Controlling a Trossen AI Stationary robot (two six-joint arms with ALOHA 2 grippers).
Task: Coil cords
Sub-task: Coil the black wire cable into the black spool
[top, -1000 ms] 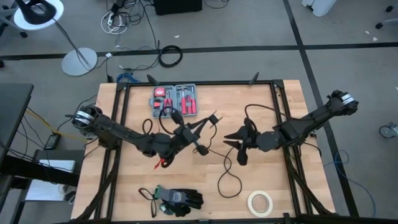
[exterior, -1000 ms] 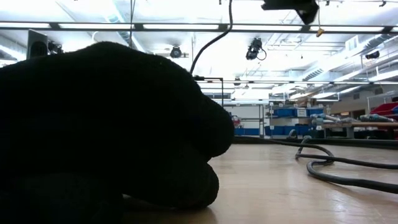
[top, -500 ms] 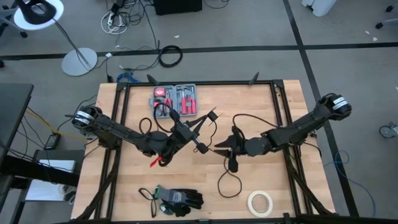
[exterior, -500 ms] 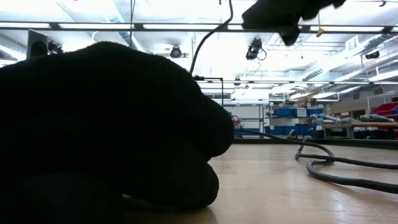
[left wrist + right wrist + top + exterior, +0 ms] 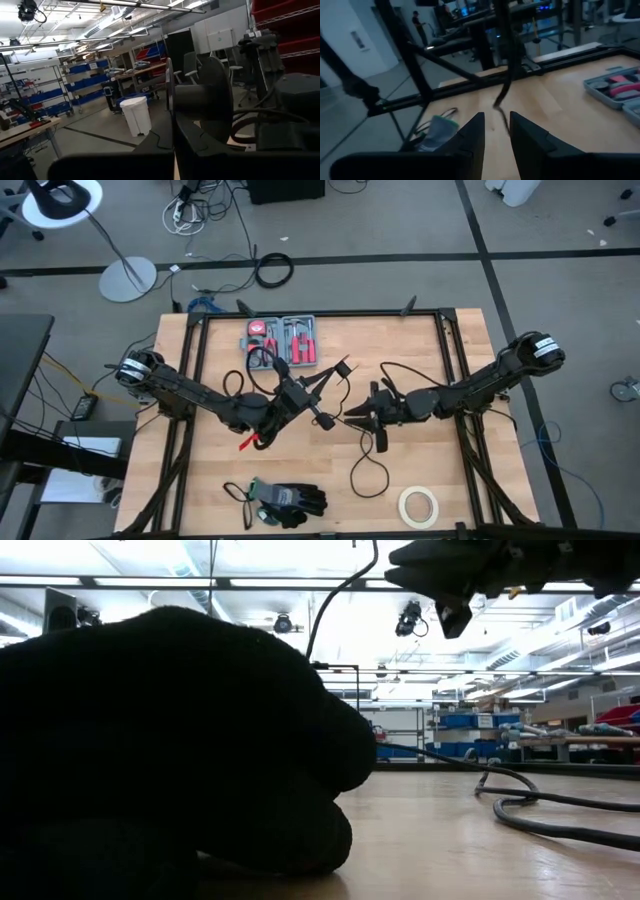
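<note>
The cord [image 5: 368,465] is strung from the left gripper [image 5: 322,418], apparently clamped on the rim of a black spool, toward the front worktop [image 5: 440,470] edge. The right gripper [image 5: 362,418] is narrowly parted short of the cord.

On the wooden table [image 5: 440,350], an open grey tool case [image 5: 281,341] with red-handled tools lay near the far edge, while a pair of black gloves [image 5: 287,501] and a roll of white tape [image 5: 419,505] sat well apart along the near edge. Beyond the table, on the grey floor, lay a thick black cable ring [image 5: 273,270] — and farther left stood a white lamp [image 5: 62,200] with its round base [image 5: 128,279].
</note>
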